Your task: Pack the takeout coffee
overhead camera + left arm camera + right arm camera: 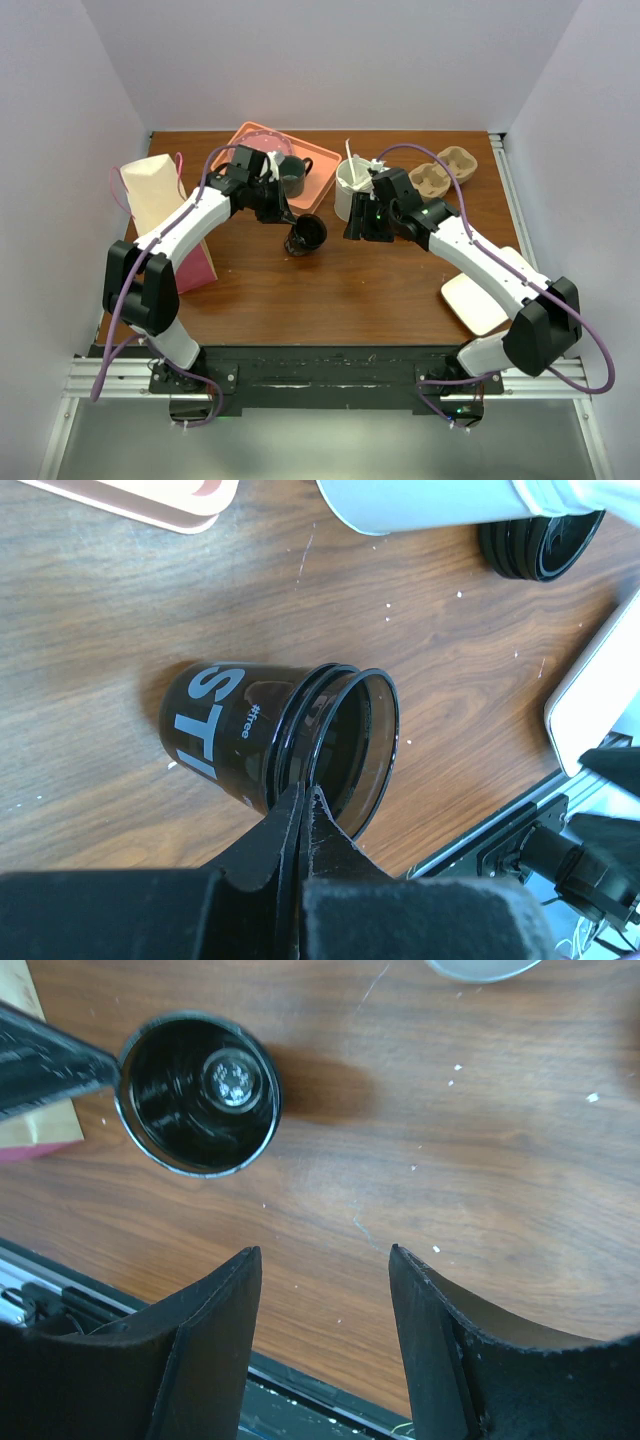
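My left gripper (305, 805) has its fingers pressed together on the near rim of the coffee cup (225, 730). The cup hangs tipped at the fingertips, mouth open and without a lid. I cannot tell whether its lower side touches the table (450, 680). My right gripper (322, 1252) is spread and holds nothing; the cup lies ahead of it and to its left. Hazards are as follows. The pinch takes only a thin strip of rim, so the cup may pivot or slip out under any quick wrist motion. Excess squeeze may crease the rim, and a lid would then seat poorly. The black lids (540, 545) lie beyond the cup, beside a white tub (430, 500); a careless swing may knock either. The two grippers work near each other, so closing in further risks contact.
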`<state>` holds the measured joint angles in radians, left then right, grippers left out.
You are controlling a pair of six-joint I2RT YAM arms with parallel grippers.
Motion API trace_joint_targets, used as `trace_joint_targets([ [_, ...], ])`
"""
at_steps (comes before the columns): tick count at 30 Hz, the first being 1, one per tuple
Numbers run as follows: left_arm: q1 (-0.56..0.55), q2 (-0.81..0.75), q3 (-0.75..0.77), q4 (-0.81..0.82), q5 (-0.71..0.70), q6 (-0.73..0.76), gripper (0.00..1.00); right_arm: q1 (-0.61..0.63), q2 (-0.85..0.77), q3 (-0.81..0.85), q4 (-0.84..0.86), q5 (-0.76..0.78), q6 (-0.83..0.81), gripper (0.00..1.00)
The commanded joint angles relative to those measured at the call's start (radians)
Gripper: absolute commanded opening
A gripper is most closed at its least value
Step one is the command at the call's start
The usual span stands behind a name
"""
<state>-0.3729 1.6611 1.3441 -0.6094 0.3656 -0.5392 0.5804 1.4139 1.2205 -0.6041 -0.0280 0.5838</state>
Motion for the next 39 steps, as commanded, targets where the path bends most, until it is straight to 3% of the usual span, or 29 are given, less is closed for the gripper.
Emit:
trace_joint_targets([
  [1,0.014,-0.067,0.038,0.028,0.009,-0.010,0.00,0.013,0.011,0.051,0.035,-0.007,0.025,0.58],
  [7,0.031,-0.086,0.046,0.039,0.001,-0.022,0.00,0.018,0.034,0.114,0.030,-0.033,0.002,0.58],
  [13,0.042,-0.110,0.085,0.010,-0.024,-0.008,0.00,0.022,0.033,0.185,0.046,-0.092,-0.134,0.59],
  [18,0.043,-0.133,0.118,-0.013,-0.028,-0.010,0.00,0.056,-0.015,0.174,0.182,-0.171,-0.301,0.60],
  [25,0.043,-0.175,0.144,-0.009,-0.002,-0.039,0.00,0.183,0.026,0.283,0.167,-0.057,-0.489,0.61],
  [29,0.043,-0.192,0.144,0.007,0.030,-0.050,0.00,0.185,0.075,0.432,0.046,0.222,-0.289,0.61],
  [35,0.039,-0.213,0.127,0.042,0.123,-0.067,0.00,0.187,0.050,0.490,-0.083,0.336,0.003,0.60],
  [39,0.022,-0.230,0.084,0.095,0.193,-0.093,0.00,0.187,-0.018,0.447,-0.094,0.370,0.050,0.60],
])
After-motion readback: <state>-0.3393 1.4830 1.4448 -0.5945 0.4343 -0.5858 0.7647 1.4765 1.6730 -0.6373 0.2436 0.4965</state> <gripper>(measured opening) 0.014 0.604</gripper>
